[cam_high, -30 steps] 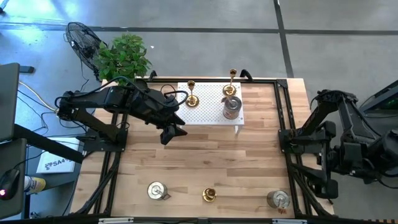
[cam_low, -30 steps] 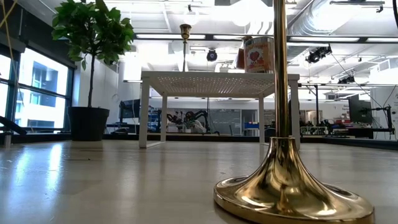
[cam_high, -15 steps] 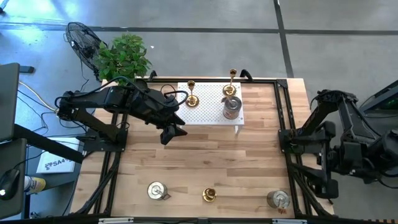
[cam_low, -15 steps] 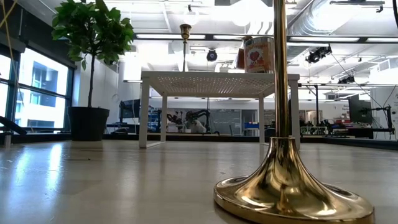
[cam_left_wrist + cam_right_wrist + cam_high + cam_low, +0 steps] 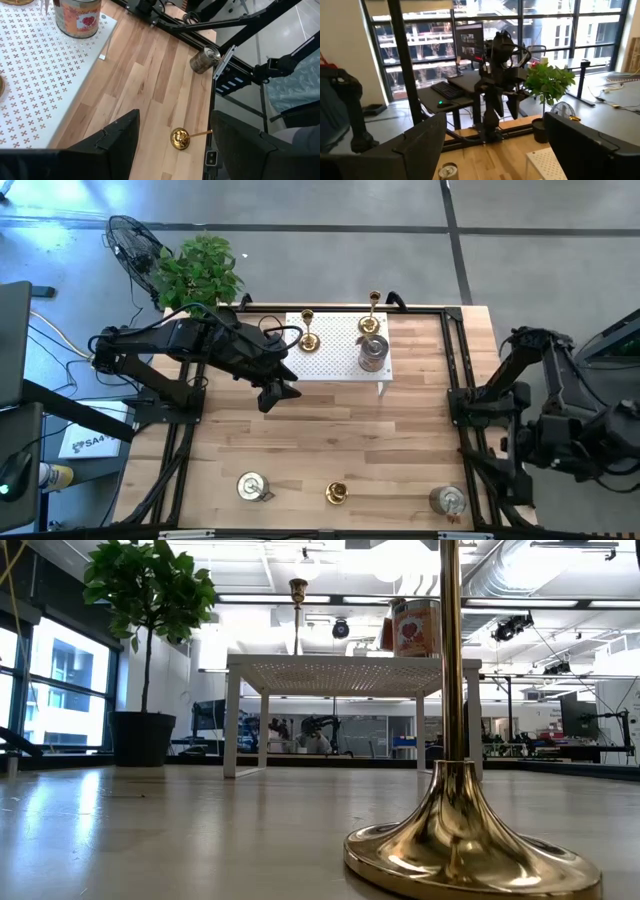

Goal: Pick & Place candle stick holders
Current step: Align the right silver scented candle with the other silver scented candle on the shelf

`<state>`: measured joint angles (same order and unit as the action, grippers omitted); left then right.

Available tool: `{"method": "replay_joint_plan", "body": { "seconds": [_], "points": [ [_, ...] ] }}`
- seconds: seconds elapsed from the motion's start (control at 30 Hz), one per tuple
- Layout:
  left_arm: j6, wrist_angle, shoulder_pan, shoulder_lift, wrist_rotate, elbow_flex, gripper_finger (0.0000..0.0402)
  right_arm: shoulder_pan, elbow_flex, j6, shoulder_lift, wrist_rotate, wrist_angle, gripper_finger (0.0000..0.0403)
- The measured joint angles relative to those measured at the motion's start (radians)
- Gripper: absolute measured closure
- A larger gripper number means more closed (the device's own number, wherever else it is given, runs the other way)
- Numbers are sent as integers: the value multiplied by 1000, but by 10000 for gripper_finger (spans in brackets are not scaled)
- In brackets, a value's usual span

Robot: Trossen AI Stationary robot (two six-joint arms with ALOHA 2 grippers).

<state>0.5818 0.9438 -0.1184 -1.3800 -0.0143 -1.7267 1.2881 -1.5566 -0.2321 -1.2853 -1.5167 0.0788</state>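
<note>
Three holders stand near the table's near edge: a silver cylinder (image 5: 250,486), a gold stick (image 5: 337,494) and a second silver cylinder (image 5: 448,500). A white perforated stand (image 5: 335,365) at the far side carries a gold stick (image 5: 308,340) and a silver tin-like cylinder (image 5: 372,352). Another gold stick (image 5: 374,301) stands at its far right corner. My left gripper (image 5: 272,393) is open and empty above the table, beside the stand's near left corner. In the left wrist view (image 5: 175,120) it looks down at the near gold stick (image 5: 180,138). My right gripper (image 5: 495,130) is open and empty, over the table's right edge.
A potted plant (image 5: 198,272) and a fan (image 5: 130,245) stand beyond the far left corner. Black frame rails (image 5: 455,390) run along the table's left and right edges. Bare wood (image 5: 330,430) lies between the stand and the near row.
My right arm, at the table's right edge, has shifted a little toward the near side. The holders stand as before.
</note>
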Motion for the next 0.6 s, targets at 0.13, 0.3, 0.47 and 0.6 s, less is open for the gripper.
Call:
{"method": "replay_joint_plan", "body": {
  "seconds": [0.13, 0.3, 0.47, 0.6],
  "points": [
    [0, 0, 0, 0, 0, 0, 160, 1, 0, -2, 1, -16, 1, 56],
    [0, 0, 0, 0, 0, 0, 160, -5, 0, 4, 1, -32, 0, 13],
    [0, 0, 0, 0, 0, 0, 160, -5, 0, 7, 1, -55, -7, 5],
    [0, 0, 0, 0, 0, 0, 160, -6, 0, 8, 1, -55, -8, 3]
  ]
}}
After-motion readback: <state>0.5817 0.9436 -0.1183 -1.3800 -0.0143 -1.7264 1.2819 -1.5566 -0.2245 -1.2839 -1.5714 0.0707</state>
